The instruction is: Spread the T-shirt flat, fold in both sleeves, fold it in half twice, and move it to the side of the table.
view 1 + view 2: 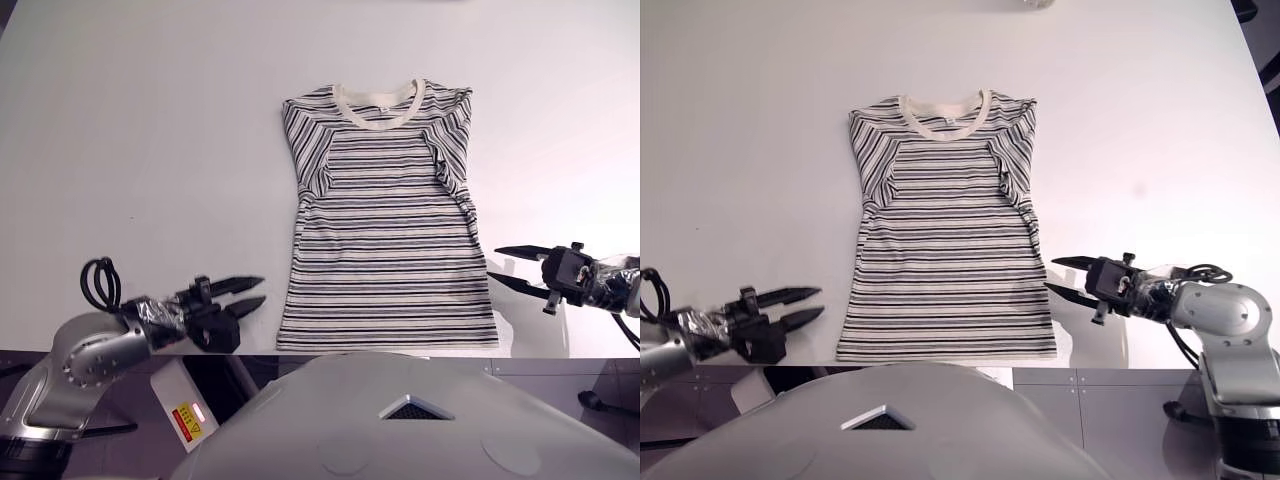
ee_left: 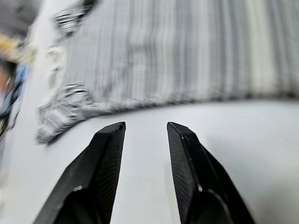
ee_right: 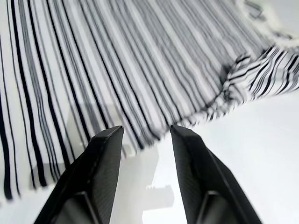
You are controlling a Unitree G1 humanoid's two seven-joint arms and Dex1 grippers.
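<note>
The striped T-shirt (image 1: pixel 385 240) is lying flat on the white table (image 1: pixel 150 150), its long axis running near to far. Its collar is pointing away from the robot, its hem is sitting at the near edge, and both sleeves are lying folded in. The left gripper (image 1: pixel 262 290) and right gripper (image 1: pixel 1050 275) are hovering beside the hem's corners, fingers spread and holding nothing.

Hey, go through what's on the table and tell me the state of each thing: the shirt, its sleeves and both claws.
T-shirt: spread flat, collar away from the robot, not yet folded in half.
Sleeves: both folded in onto the body.
Left claw: open, empty, beside the hem's left corner.
Right claw: open, empty, at the shirt's right edge.
</note>
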